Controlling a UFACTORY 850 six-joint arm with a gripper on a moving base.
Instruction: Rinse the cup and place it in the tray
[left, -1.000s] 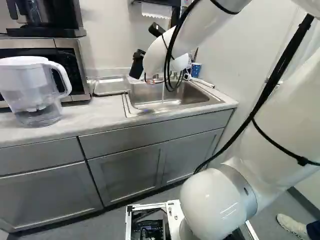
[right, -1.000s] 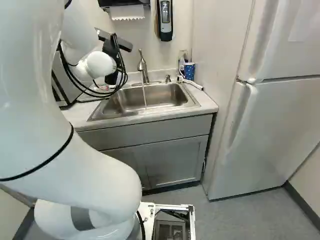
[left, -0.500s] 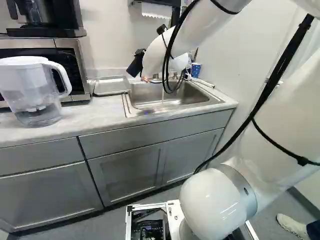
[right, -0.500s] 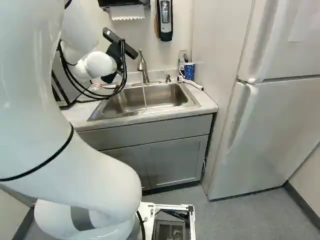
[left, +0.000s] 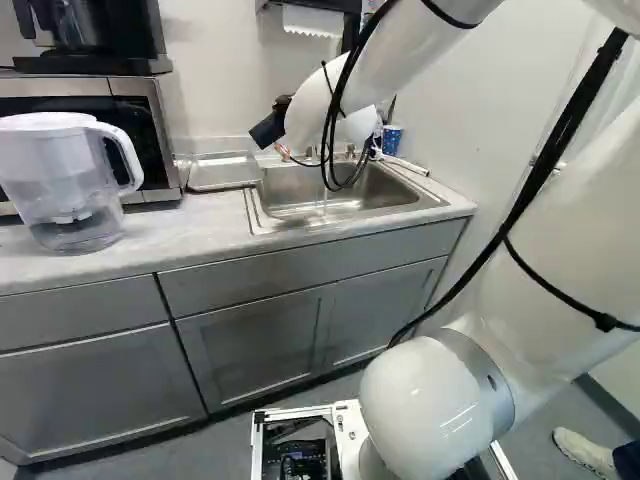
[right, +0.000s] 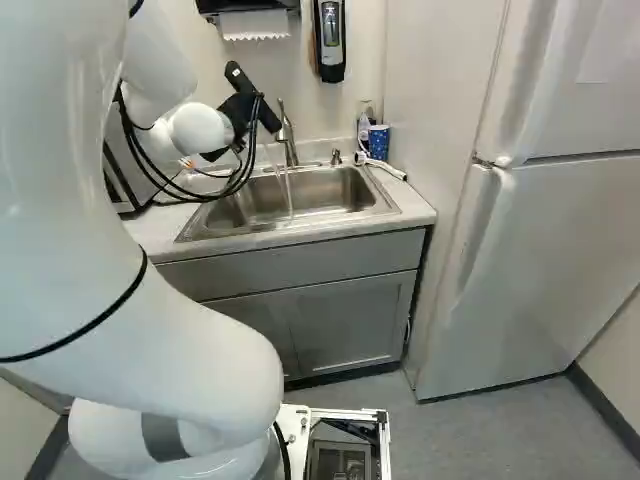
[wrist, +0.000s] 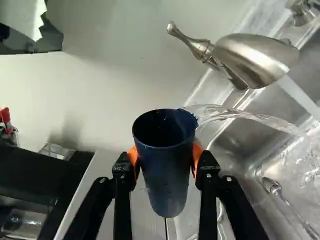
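Observation:
My gripper (right: 240, 112) is over the left part of the sink (right: 232, 222) in the right base view, its fingertips hidden there. In the wrist view the gripper (wrist: 166, 162) is shut on the dark blue cup (wrist: 166, 180), an orange pad against each side. The cup is tipped, and water (wrist: 235, 114) arcs from its rim towards the basin. Beside it the faucet (wrist: 255, 57) runs, its stream falling into the sink apart from the cup. A metal tray (left: 222, 172) lies on the counter left of the sink in the left base view.
A blue patterned cup (right: 378, 142) and a white hose-like piece (right: 382, 166) stand behind the sink's right corner. A water pitcher (left: 75, 190) and a microwave (left: 100, 110) are left of the tray. The refrigerator (right: 540, 250) is at the right.
My gripper has rolled over at the wrist, tilting the cup, and water now pours from it. The base and the rest of the arm have hardly shifted.

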